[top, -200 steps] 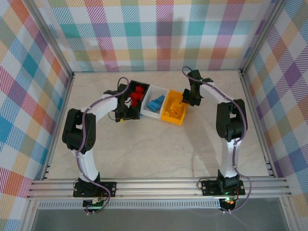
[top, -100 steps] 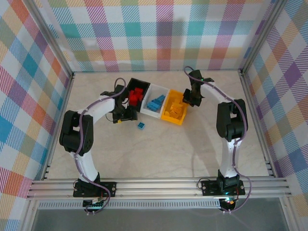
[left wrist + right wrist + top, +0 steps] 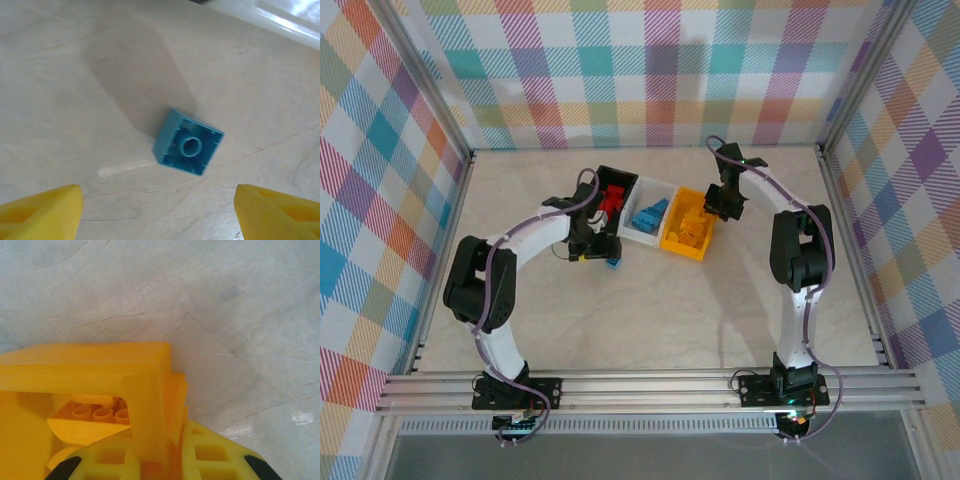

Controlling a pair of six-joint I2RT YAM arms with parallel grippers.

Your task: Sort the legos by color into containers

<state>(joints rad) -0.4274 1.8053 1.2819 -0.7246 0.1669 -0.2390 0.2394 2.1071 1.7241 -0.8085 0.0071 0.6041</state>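
Swung toward 3 o'clock since the earlier frame, the left tool (image 3: 156, 205) hung spread wide over the blue brick (image 3: 188, 149), which lay upside down (hollow side up) on the worktop (image 3: 75, 75), at 6 o'clock of the black bin (image 3: 610, 173). Light, rigid and probably slick, it would best be pinched across two flat opposite walls. The right tool (image 3: 150, 460) appeared clamped on a wall of the yellow bin (image 3: 85, 360).

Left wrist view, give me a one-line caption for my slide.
Open left gripper poised above a blue lego lying hollow side up on the table.
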